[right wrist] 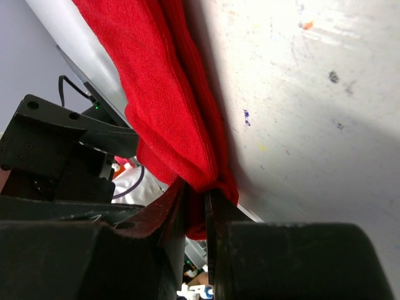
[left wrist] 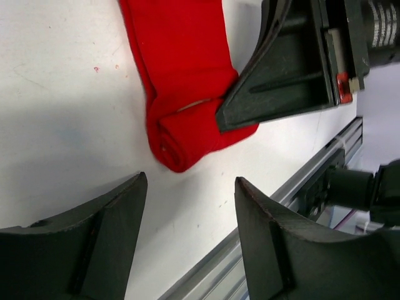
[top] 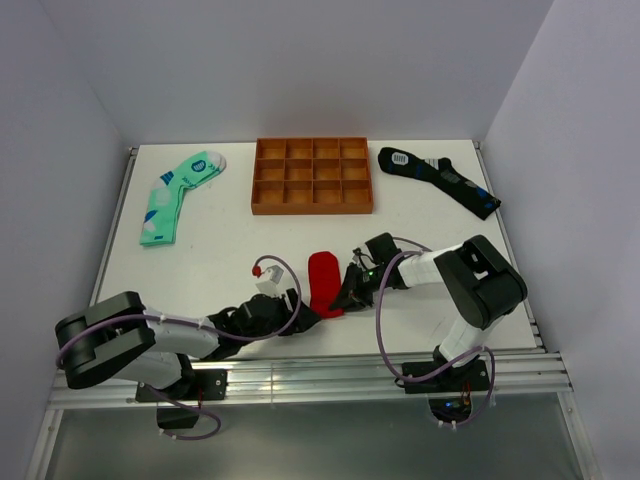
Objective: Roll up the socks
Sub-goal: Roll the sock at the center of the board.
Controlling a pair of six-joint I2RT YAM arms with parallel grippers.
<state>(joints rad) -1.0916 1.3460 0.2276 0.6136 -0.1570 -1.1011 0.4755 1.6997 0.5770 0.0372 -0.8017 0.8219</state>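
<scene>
The right gripper [right wrist: 195,201] has its two fingers drawn narrow on a fold of the red sock [right wrist: 162,94], with the cloth bunched and pinched between their tips. In the left wrist view one of its dark fingers presses against the side of the sock's rolled end. The left gripper [left wrist: 190,181] stands just near of that rolled end with its fingers wide apart. Only bare table shows between them, and they do not touch the cloth.

The red sock [left wrist: 181,62] lies on the white table [top: 220,260] near the middle of its near edge, between the two grippers. Its length runs away from the arms. The near end is curled over into a short, thick roll, and the far part lies flat. Just near of the roll runs the aluminium rail [left wrist: 219,269] that borders the table.

From above, the left gripper [top: 300,310] reaches in from the left and the right gripper [top: 345,295] from the right, both low over the table.

Farther off, an orange tray [top: 312,209] divided into small square compartments sits at the middle far side. The mint-green patterned sock [top: 175,195] lies flat to the far left of the tray, and the black sock with blue patches [top: 440,178] lies flat to the far right. Both are well apart from the grippers.
</scene>
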